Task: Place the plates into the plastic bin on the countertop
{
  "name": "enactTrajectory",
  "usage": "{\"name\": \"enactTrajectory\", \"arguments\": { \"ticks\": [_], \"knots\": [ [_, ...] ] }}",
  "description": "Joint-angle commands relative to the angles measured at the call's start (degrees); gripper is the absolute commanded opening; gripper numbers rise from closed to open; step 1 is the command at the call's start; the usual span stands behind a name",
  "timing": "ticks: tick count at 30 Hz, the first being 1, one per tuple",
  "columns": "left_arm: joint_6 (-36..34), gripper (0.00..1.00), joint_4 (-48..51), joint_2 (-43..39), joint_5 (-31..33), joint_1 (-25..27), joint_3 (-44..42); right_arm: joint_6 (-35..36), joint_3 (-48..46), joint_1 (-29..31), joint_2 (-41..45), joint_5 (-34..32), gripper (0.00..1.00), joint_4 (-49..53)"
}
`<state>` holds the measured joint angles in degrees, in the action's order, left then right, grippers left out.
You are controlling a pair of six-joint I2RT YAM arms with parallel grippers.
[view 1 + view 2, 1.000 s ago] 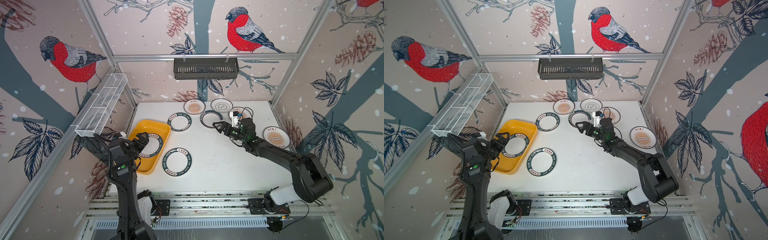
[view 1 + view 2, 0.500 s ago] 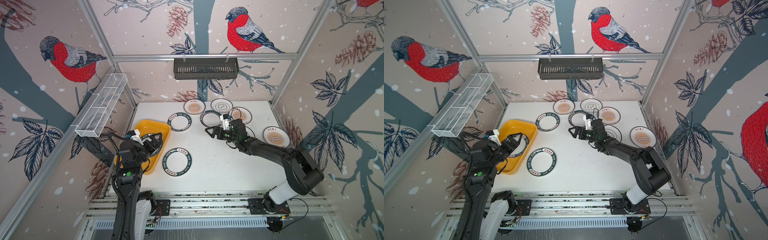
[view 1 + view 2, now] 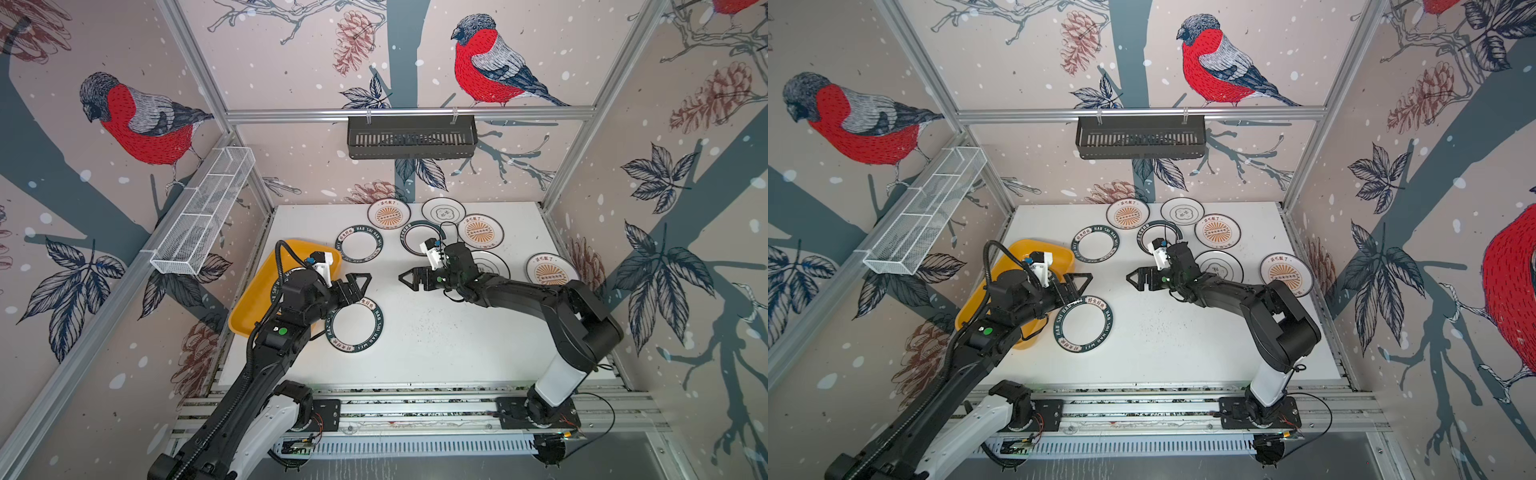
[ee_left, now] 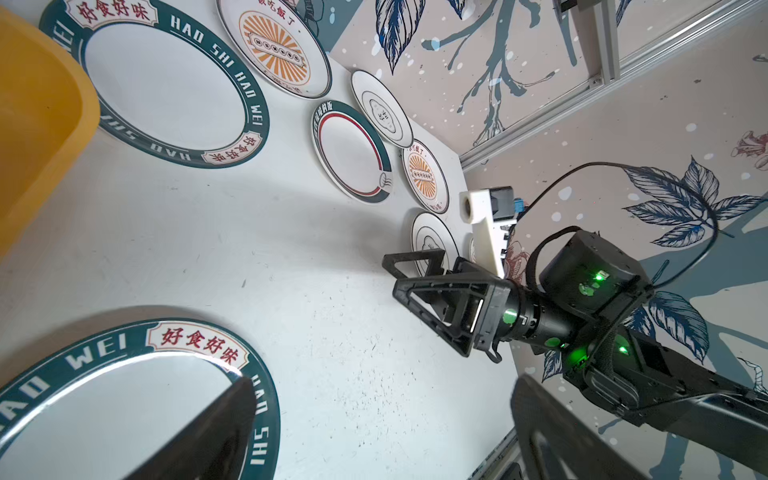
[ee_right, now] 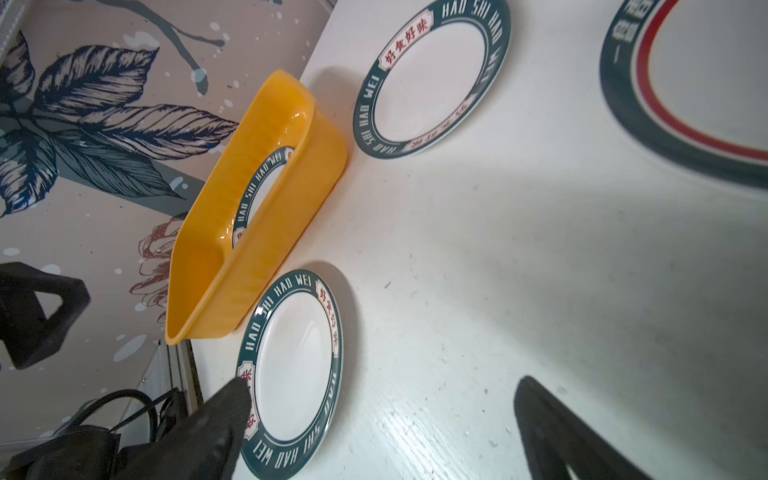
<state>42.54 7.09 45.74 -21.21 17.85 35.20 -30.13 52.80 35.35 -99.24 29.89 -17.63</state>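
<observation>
The right wrist view lets us see into the yellow plastic bin [image 5: 274,232], where one green-lettered plate [image 5: 259,189] lies inside. In both top views the left arm mostly hides it. Both wrist views show a red ring inside the far green-rimmed plate [image 4: 351,151], too fine for the top views. The bin hugs the desk [image 3: 436,349] edge at 9 o'clock, with a glossy lettered plate [image 3: 355,326] just beside its wall. The left jaws and right jaws gape wide and empty, facing each other across bare speckled white. The other round plates [image 3: 389,215] cluster from 11 to 3 o'clock.
</observation>
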Motion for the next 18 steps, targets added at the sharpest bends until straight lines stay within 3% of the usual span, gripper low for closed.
{"name": "enactTrajectory", "arguments": {
  "ticks": [1, 18],
  "knots": [
    [-0.2, 0.96, -2.8, -0.6, 3.5, 0.5, 0.8, 4.0, 0.5, 1.3, -1.8, 4.6, 1.00, 1.3],
    [-2.5, 0.96, 6.0, -0.2, 8.5, 1.1, -0.4, 6.7, 12.1, 7.6, -16.6, 9.0, 0.87, 7.2]
  ]
}}
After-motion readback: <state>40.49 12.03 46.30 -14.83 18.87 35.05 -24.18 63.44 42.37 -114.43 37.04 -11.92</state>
